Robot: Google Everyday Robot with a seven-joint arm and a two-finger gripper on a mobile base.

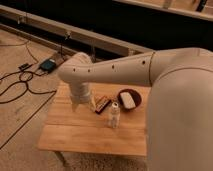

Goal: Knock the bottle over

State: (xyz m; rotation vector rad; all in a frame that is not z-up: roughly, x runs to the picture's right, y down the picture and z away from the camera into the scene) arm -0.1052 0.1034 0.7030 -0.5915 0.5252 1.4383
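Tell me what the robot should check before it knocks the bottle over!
1. Bottle standing upright: ok.
2. Bottle well in from the table edge: ok.
3. Gripper down near the tabletop, beside the bottle and not touching it: not ok, it is still well above the tabletop.
4. Way from gripper to bottle free: not ok, a bar lies between them.
5. Bowl out of the bottle's fall: cannot tell, it sits close behind.

light wooden table (75,136) on beige carpet floor (20,131), black cables (17,82) far left, dark wall (130,22) with pale rail (60,28) far side.
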